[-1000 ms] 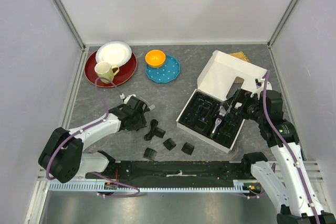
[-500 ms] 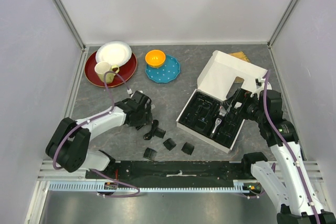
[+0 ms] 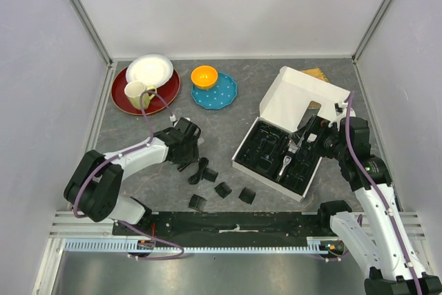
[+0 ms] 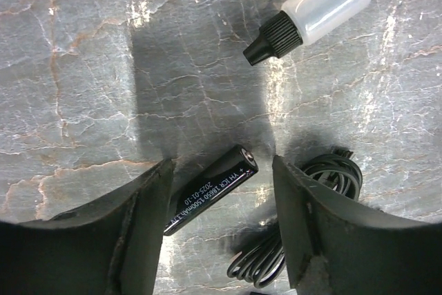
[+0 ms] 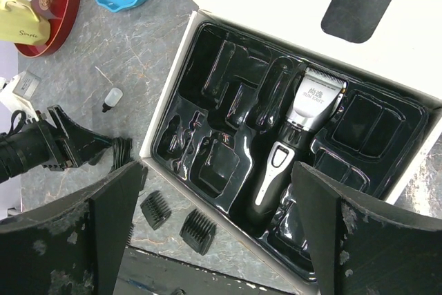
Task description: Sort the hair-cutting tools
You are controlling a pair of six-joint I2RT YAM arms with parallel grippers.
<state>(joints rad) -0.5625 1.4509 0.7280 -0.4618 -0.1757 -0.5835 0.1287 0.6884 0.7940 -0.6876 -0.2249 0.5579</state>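
In the left wrist view a short black cylinder lies slantwise on the table between my left gripper's open jaws, with a gap on its right side. The black coiled cord lies just beyond the right finger. Three comb attachments lie near the front edge, and another sits by the cord. The black-and-silver clipper lies in the black tray. My right gripper hangs open above the tray, holding nothing.
A small clear bottle with a black cap lies just ahead of the left gripper. The white box lid stands up behind the tray. A red plate with a white plate and yellow mug, and a blue plate with an orange bowl, stand at the back left.
My left gripper has shifted a little to the right, towards the cord, and now straddles the cylinder. The right arm has not moved.
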